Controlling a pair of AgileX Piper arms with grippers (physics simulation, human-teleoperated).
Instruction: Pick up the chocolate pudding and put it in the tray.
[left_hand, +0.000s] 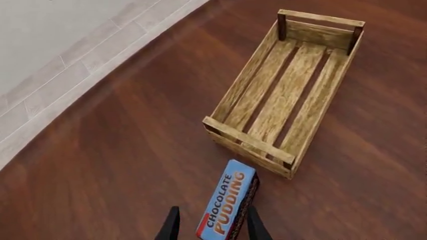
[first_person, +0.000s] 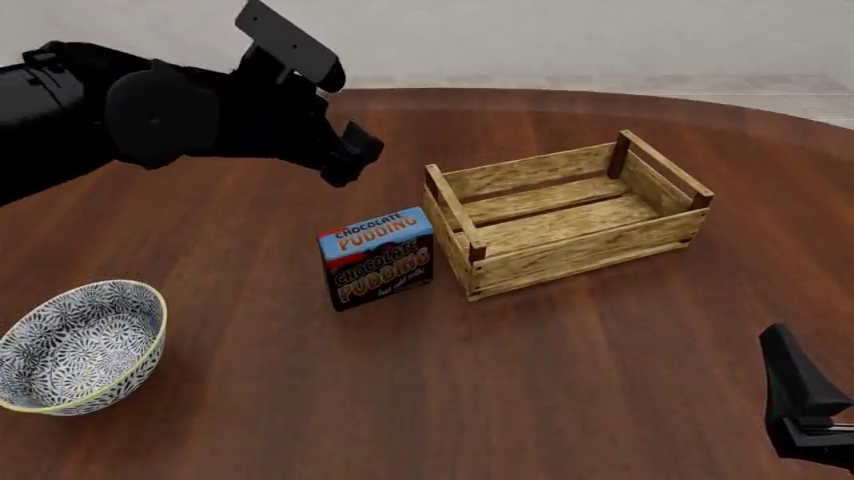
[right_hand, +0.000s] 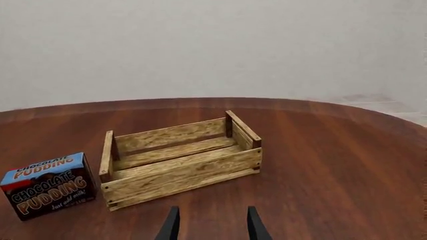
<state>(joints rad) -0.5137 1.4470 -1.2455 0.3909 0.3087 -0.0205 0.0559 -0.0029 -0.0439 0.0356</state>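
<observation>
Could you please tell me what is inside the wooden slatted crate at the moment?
Nothing: the light wooden slatted crate shows only its bare floor slats, confirmed in both wrist views. The small blue-topped brown chocolate pudding carton stands outside, on the table by one short end. No part of the interior is covered.

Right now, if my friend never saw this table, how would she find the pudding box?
Start at the tray, the big wooden slatted crate on the brown table. Just off its left end stands the chocolate pudding, a small carton on the wood, close to the crate. It alone has a blue top and orange letters; the bowl farther left is round and patterned.
</observation>
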